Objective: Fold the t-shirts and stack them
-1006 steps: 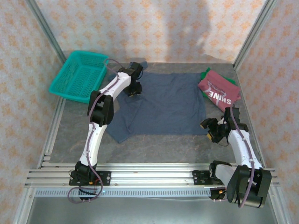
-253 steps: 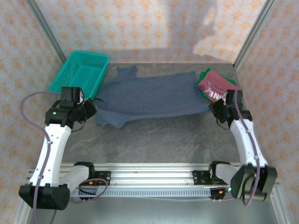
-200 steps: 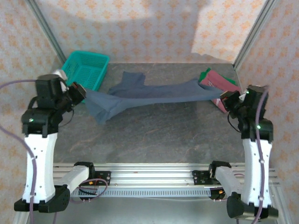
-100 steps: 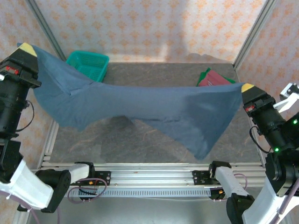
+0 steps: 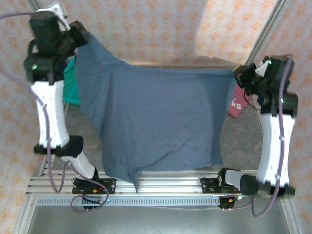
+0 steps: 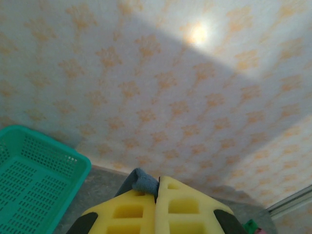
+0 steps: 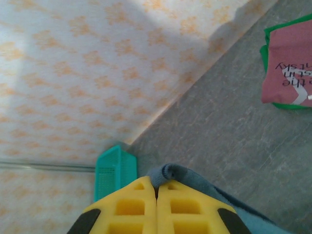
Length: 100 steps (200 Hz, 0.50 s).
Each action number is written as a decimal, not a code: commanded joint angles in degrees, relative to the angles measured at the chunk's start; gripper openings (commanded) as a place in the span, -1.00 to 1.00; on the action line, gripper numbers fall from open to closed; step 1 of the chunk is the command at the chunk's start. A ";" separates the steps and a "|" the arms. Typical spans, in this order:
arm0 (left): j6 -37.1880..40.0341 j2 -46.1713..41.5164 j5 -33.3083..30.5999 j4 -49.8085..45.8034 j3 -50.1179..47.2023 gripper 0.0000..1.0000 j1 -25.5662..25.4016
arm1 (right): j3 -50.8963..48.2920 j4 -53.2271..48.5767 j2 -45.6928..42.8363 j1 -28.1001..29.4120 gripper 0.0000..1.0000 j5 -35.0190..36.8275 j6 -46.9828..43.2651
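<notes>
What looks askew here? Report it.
The slate-blue t-shirt, pinched by the left gripper and right gripper, hangs crooked: in the top view its bottom edge slants and ends in a twisted tail at lower left. Nothing else stands out.

Grey marbled desk [image 7: 219, 112], bearing a teal mesh basket [image 6: 29, 190] at the far left corner and, well apart at the far right, a dark red shirt [image 7: 287, 63] with white lettering laid flat atop a green shirt [image 7: 292, 105] showing at its edges.
</notes>
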 commanded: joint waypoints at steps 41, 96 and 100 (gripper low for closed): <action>-5.84 38.01 1.16 22.49 16.96 0.29 -0.28 | 16.26 27.85 42.39 -0.84 -0.07 -4.21 3.05; -14.03 34.53 -1.24 16.68 19.60 1.00 -0.80 | 46.78 8.55 52.15 2.56 0.55 0.24 -1.11; -13.77 32.30 -1.75 14.39 18.32 1.00 -0.86 | 45.75 6.33 50.09 2.88 0.56 0.71 -2.60</action>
